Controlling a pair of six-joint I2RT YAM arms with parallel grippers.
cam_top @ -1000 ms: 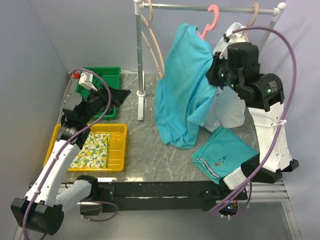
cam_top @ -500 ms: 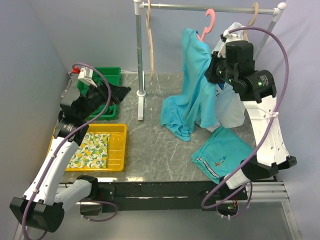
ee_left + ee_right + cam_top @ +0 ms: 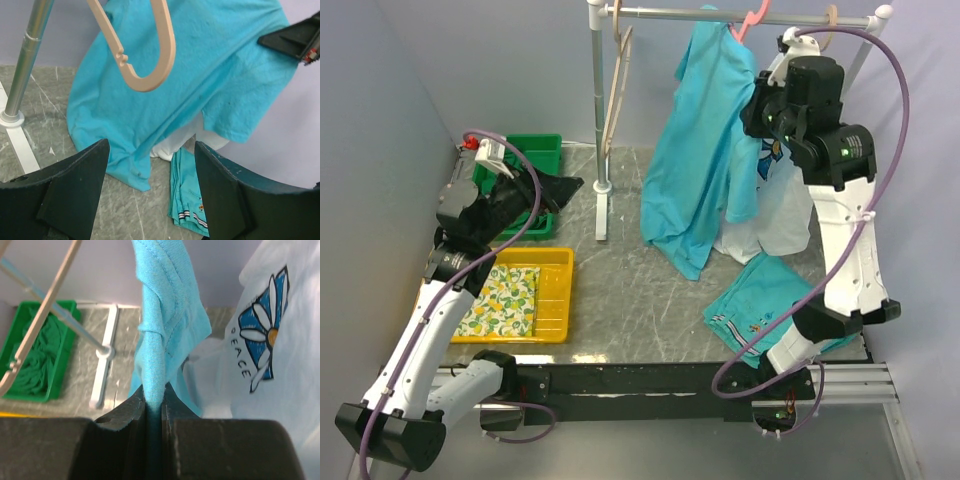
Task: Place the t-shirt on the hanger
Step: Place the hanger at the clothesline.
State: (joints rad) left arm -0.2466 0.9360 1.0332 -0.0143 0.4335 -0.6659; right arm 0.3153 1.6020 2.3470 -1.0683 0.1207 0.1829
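The turquoise t-shirt (image 3: 705, 150) hangs from the pink hanger (image 3: 750, 18), whose hook is up at the rack's rail; most of the hanger is hidden by cloth. My right gripper (image 3: 760, 108) is shut on a bunched fold of the t-shirt (image 3: 160, 315) near its top, with the fingers (image 3: 180, 405) pinching the fold. The shirt's lower part hangs down toward the table. My left gripper (image 3: 525, 190) is open and empty, far left of the shirt; in its wrist view (image 3: 150, 190) it faces the t-shirt (image 3: 200, 65).
A clothes rack (image 3: 600, 120) holds beige hangers (image 3: 618, 70) and a white flower-print t-shirt (image 3: 775, 190). A teal garment with a striped edge (image 3: 770, 300) lies front right. A yellow tray (image 3: 555, 290) and a green bin (image 3: 545, 145) are at the left.
My right gripper has moved with the t-shirt and the pink hanger. The shirt hangs longer now. The beige hangers have swung.
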